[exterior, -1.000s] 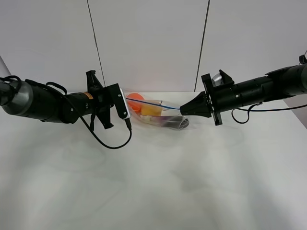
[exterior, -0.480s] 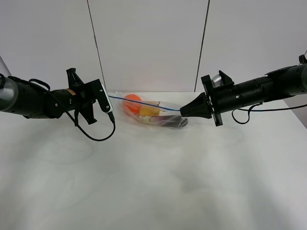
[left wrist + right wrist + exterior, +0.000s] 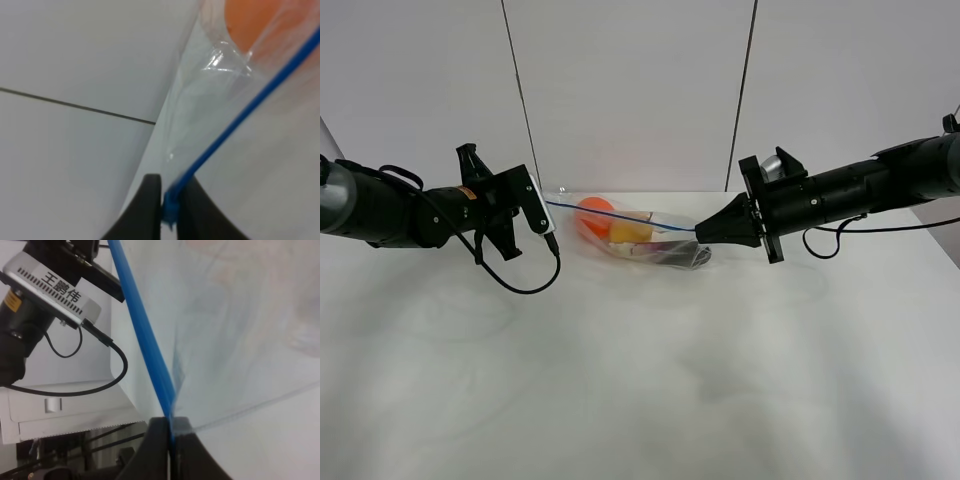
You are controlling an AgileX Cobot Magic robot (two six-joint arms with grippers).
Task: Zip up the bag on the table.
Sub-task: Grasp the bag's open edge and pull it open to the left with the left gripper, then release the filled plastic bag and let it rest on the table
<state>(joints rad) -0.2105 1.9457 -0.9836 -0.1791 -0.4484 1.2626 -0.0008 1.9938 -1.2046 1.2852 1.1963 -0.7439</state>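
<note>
The clear plastic bag (image 3: 640, 240) hangs stretched between my two grippers near the far edge of the white table (image 3: 640, 380). An orange, a yellow pear and a dark eggplant show through it. Its blue zip strip (image 3: 620, 217) runs taut from end to end. My left gripper (image 3: 547, 205) is shut on the strip's left end; the left wrist view shows its fingers pinching the blue strip (image 3: 170, 205). My right gripper (image 3: 700, 230) is shut on the strip's right end, seen pinched in the right wrist view (image 3: 171, 427).
A black cable (image 3: 525, 285) loops from the left wrist camera back to the left arm. The white back wall with two dark vertical seams (image 3: 517, 90) stands right behind the bag. The left wrist camera body (image 3: 50, 287) shows in the right wrist view.
My left gripper has slid left along the blue strip from beside the orange to the bag's left end, pulling the bag taut. In the last half second nothing moved. The right arm stayed still.
</note>
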